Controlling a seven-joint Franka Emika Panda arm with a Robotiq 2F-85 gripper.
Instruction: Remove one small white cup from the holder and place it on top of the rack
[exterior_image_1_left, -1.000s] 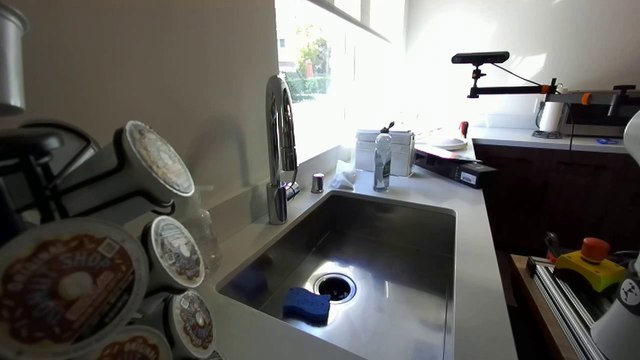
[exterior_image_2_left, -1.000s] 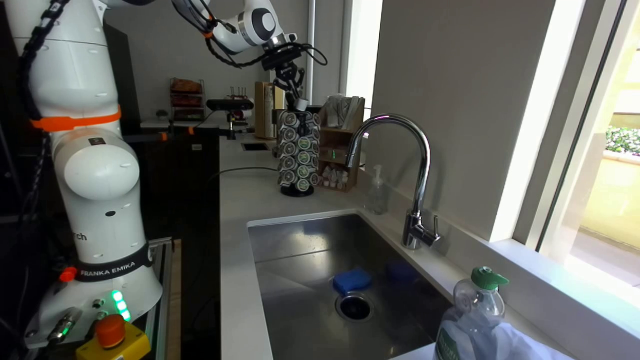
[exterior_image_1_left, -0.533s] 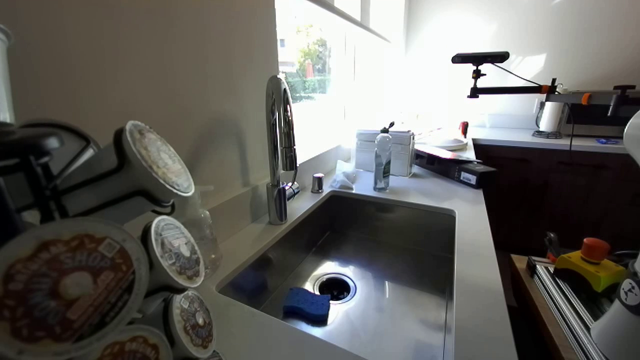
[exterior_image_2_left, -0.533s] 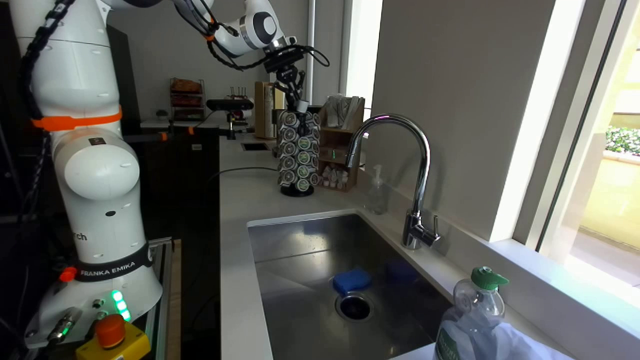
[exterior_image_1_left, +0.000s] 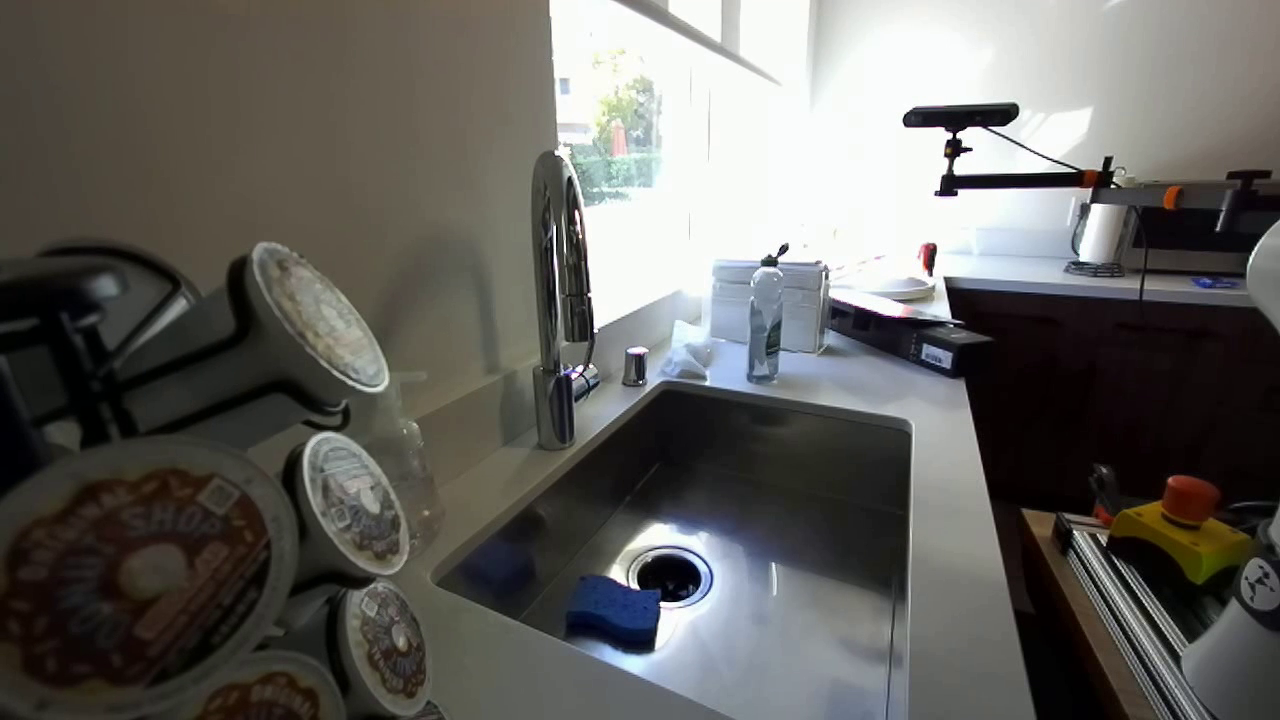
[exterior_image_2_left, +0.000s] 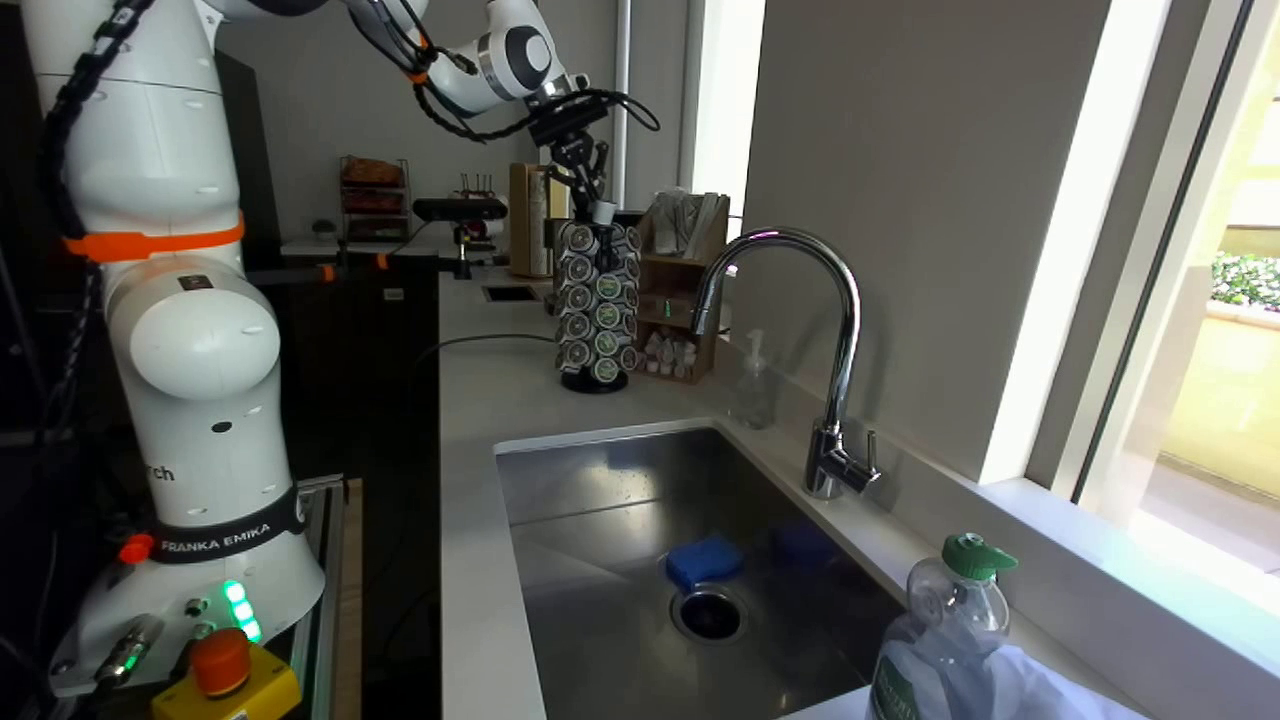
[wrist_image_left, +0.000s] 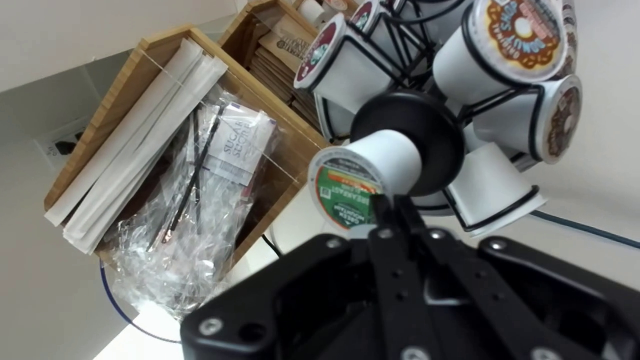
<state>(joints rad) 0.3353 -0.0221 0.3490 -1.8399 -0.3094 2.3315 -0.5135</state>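
Note:
My gripper (wrist_image_left: 392, 202) is shut on the rim of a small white cup (wrist_image_left: 392, 155) with a green lid. In the wrist view the cup overlaps the round black top (wrist_image_left: 435, 120) of the holder. In an exterior view the cup (exterior_image_2_left: 603, 212) is at the top of the holder (exterior_image_2_left: 594, 382), just below my gripper (exterior_image_2_left: 590, 200). I cannot tell whether it touches the top. Several like cups (wrist_image_left: 520, 40) sit in the holder's wire arms. In an exterior view the holder (exterior_image_1_left: 60, 285) and its cups (exterior_image_1_left: 130, 580) show close up; the held cup and gripper are out of view there.
A wooden box (wrist_image_left: 117, 100) with sugar packets and sticks stands beside the holder; it also shows in an exterior view (exterior_image_2_left: 705, 300). A tall faucet (exterior_image_2_left: 848, 330), a clear pump bottle (exterior_image_2_left: 755, 390) and a steel sink (exterior_image_2_left: 600, 440) with a blue sponge (exterior_image_2_left: 704, 562) are nearby.
The held cup has lowered and moved out of an exterior view at its upper left edge. It looks more upright at the holder's top. The gripper stays shut on it.

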